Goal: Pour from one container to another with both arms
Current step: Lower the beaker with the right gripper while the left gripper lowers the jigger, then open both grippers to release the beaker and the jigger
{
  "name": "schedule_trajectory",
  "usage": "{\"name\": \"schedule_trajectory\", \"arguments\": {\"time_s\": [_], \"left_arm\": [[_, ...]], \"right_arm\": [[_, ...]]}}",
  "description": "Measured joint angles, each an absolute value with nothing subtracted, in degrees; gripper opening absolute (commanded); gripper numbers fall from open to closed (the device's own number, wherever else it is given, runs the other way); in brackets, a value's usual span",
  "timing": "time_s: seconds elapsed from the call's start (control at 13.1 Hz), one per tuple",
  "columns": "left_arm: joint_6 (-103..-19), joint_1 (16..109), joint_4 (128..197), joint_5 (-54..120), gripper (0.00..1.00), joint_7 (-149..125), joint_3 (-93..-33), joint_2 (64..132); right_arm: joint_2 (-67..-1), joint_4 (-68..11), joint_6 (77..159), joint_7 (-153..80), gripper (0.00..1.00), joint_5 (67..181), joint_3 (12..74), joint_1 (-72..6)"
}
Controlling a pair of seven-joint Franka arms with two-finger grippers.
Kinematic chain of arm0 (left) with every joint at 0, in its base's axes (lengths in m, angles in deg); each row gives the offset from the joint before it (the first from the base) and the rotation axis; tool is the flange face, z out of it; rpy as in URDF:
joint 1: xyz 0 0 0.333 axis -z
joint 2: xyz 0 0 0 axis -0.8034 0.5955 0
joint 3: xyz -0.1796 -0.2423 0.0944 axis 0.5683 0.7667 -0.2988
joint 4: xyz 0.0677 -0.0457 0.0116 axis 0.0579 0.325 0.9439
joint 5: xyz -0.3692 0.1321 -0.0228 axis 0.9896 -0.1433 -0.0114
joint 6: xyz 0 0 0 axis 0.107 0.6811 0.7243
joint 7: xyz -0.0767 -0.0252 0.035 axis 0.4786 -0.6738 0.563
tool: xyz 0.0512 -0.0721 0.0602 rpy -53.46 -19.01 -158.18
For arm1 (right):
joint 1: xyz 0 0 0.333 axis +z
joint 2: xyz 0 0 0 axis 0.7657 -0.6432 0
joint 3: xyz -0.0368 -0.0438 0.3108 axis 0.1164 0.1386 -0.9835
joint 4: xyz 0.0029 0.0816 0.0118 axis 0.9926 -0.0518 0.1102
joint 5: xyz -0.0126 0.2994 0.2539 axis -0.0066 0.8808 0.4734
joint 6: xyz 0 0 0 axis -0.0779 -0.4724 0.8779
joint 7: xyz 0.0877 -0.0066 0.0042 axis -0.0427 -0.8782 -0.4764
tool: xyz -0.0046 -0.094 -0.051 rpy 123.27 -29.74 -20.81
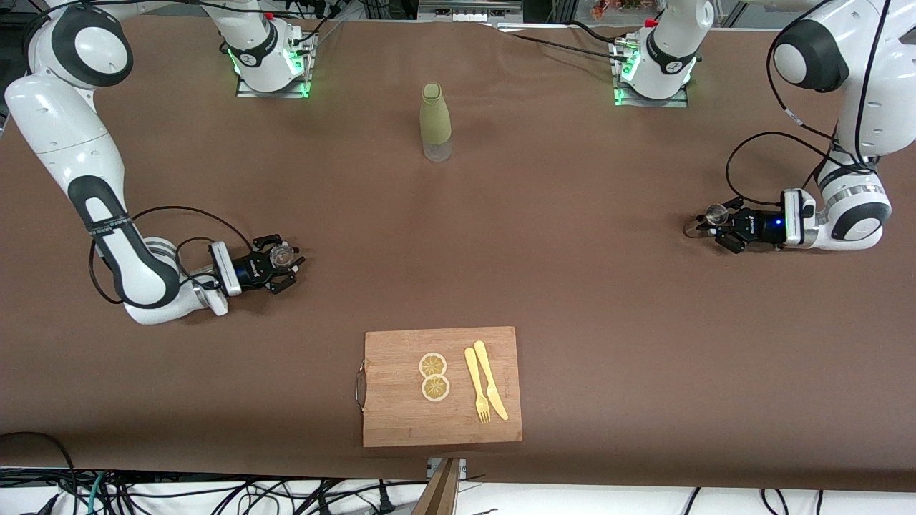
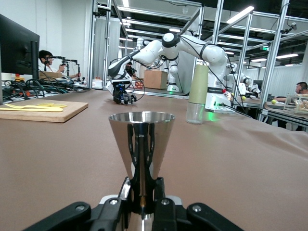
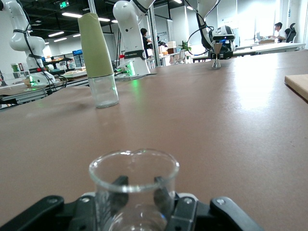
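Note:
A steel jigger stands upright just over the brown table at the left arm's end, and my left gripper is shut on its narrow waist. In the front view that left gripper lies low and level with the jigger at its tip. At the right arm's end, my right gripper is around a clear glass beaker low at the table. In the right wrist view the beaker is empty, with the right gripper opening on both sides of its neck.
An olive-topped bottle with a clear base stands mid-table near the arm bases. A wooden cutting board near the front edge carries two lemon slices and a yellow fork and knife.

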State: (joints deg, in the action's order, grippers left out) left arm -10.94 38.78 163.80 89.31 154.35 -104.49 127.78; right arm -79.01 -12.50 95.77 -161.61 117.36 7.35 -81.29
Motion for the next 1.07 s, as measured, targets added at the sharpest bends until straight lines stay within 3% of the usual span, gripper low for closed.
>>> {"name": "schedule_trajectory", "arguments": {"time_s": [0.38, 0.53, 1.07], "left_arm": [[-11.0, 38.7, 163.5, 91.0, 0.01, 154.6, -104.5, 129.1], [-11.0, 38.7, 163.5, 91.0, 0.99, 154.6, -104.5, 129.2], [-13.0, 38.8, 161.6, 91.0, 1.00, 152.0, -104.5, 129.8]], "right_arm": [[-77.8, -11.6, 95.7, -155.6, 1.00, 117.4, 7.4, -83.0], [-76.2, -11.5, 94.3, -152.8, 1.00, 117.0, 7.4, -85.0], [-66.4, -10.8, 88.8, -134.4, 1.00, 112.8, 7.4, -88.3]]}}
